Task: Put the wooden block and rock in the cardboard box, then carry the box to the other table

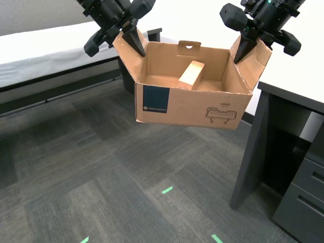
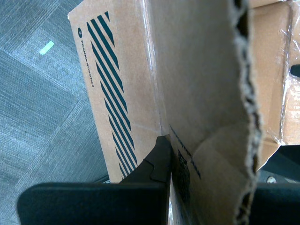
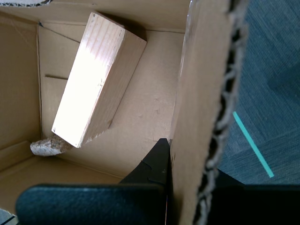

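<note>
Carrying the cardboard box (image 1: 192, 104) is, by the look of it, the step in hand: it hangs clear above the grey carpet (image 1: 101, 167), between two tables. The first gripper (image 3: 187, 164) is clamped on one corrugated side flap, and the second gripper (image 2: 211, 159) pinches another flap the same way. To do this well, both arms should travel together and keep level, since thin flaps with ragged, fluted edges could bend or tear under uneven pull. Inside, the wooden block (image 3: 96, 79), pale, smooth-grained and brick-shaped, leans tilted against a wall. One of its ends sits at the rock (image 3: 47, 146), a small lumpy stone on the box floor.
</note>
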{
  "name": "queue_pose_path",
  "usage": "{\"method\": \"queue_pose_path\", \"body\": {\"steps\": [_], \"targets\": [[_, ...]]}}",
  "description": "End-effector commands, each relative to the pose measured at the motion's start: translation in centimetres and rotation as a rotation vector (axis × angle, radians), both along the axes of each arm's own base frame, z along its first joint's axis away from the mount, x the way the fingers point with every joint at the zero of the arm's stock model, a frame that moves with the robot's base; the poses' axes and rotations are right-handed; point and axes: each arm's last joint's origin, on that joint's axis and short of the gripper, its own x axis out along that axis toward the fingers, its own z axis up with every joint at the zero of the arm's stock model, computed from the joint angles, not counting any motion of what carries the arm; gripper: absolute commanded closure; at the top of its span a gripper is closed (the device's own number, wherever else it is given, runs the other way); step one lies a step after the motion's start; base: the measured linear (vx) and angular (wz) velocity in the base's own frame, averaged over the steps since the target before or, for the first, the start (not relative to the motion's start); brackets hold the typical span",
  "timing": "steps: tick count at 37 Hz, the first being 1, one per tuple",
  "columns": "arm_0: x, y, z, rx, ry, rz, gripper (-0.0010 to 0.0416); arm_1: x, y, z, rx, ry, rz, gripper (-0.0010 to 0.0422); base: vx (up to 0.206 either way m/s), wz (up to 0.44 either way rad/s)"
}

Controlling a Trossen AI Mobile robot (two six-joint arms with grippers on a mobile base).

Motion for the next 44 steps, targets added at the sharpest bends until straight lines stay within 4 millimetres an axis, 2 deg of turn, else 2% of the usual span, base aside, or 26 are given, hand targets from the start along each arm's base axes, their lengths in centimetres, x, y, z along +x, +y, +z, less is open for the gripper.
{"method": "queue_pose_path", "body": {"steps": [1,23,44], "targets": [[-0.05,0.16,0.06,0.016,-0.002,0.026,0.0407,-0.08,-0.28,0.11,-0.007,-0.007,-0.008,0.0413,0.158,-0.03],[-0.25,0.16,-0.02,0.012,0.022,0.023,0.0407,-0.28,-0.64,0.07,0.02,-0.058,-0.07,0.0413,0.17,0.011],[-0.3,0.2,-0.04,0.009,0.023,0.03,0.0407,-0.56,-0.58,-0.41,0.028,-0.03,-0.06,0.0413,0.175,0.175]]}}
